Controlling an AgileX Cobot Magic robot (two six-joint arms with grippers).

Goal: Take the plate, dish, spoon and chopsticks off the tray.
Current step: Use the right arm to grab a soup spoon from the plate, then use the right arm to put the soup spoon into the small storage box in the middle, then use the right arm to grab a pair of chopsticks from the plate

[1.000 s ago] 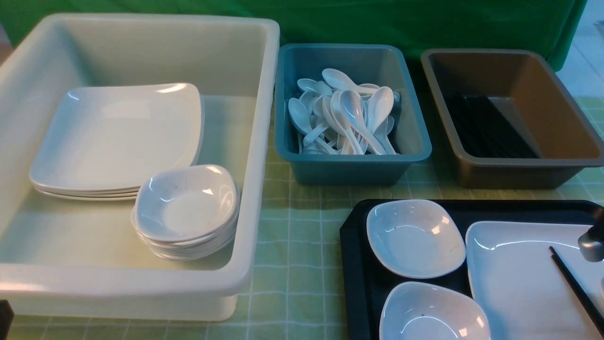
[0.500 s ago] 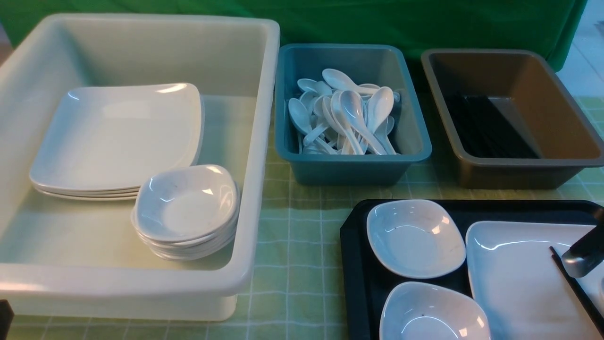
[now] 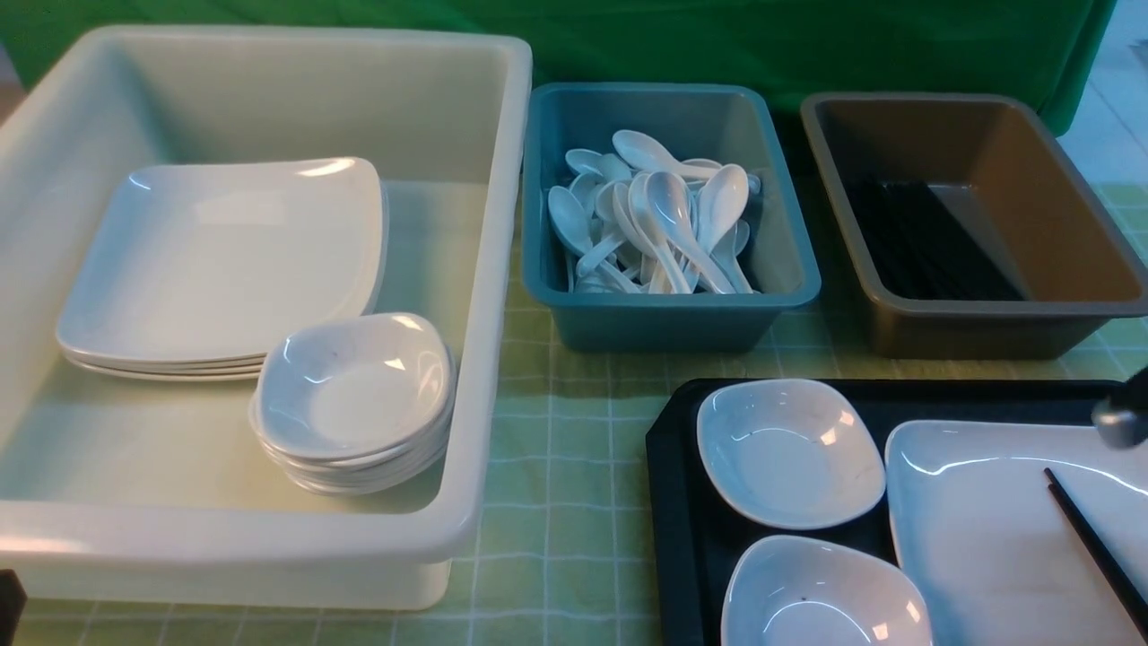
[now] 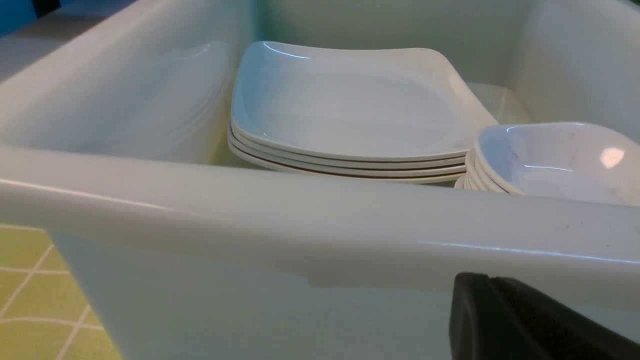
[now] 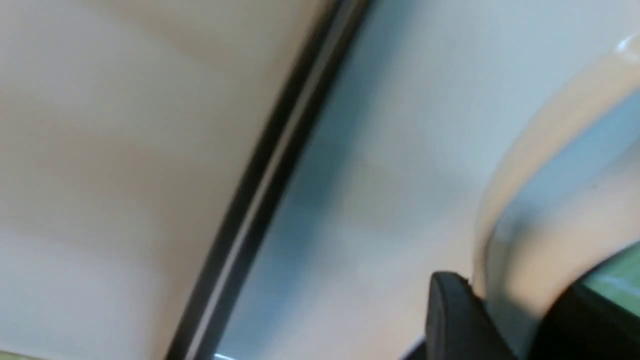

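**Front view.** The tray (image 3: 673, 467) carries two dishes (image 3: 789, 453) (image 3: 821, 597), the plate (image 3: 978, 529) and the chopsticks (image 3: 1090, 543), which lie across the plate. The right gripper (image 3: 1121, 422) hovers above the plate's far right corner, mostly out of frame, and its jaws cannot be seen here. The spoon is not visible here. The tub (image 3: 484, 269), blue bin (image 3: 664, 323) and brown bin (image 3: 987, 327) hold sorted tableware.

**Left wrist view.** The left gripper (image 4: 520, 320) is closed and empty, just outside the tub's near wall.

**Right wrist view (blurred).** The right gripper (image 5: 520, 310) has its jaws on either side of a white curved piece. This is judged to be the spoon (image 5: 520, 240), clamped above the plate beside the chopsticks.

**Status.** Spoon removal is in hand. Plate, dishes and chopsticks are on the tray, not yet cleared.
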